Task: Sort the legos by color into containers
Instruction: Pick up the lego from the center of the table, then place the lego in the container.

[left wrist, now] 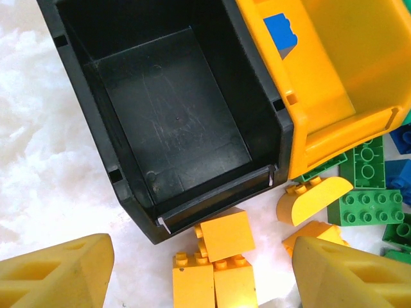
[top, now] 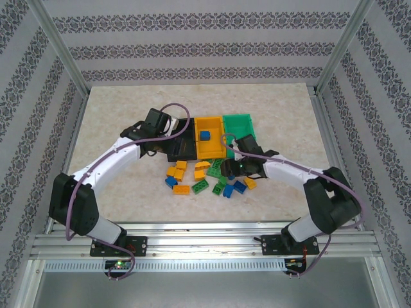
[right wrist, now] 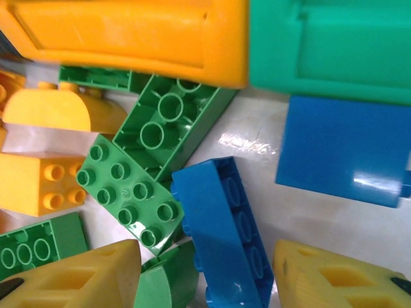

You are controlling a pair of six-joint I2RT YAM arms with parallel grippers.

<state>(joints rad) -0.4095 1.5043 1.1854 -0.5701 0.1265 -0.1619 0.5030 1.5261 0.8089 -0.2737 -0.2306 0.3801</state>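
A: What surface carries the objects?
B: A pale marbled table [top: 289,109].
A: What rests directly on it?
B: Three open bins in a touching row, left to right: the black bin [top: 185,151], the orange-yellow bin [top: 215,149], the green bin [top: 239,122]. Just in front lies a loose cluster of blue, green and orange-yellow legos [top: 200,186], several right against the bins' near walls.

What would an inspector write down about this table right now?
Surface: pale marbled table, no spills seen.
Job's things: black bin empty; orange bin holds one blue lego; green bin looks empty; loose legos heaped before the bins.
Clutter: nothing seen.
Grippers: left gripper open, empty, facing the black bin; right gripper open over a blue brick.
Cables: purple cables hang in loose loops.
Surroundings: patterned walls, metal frame.
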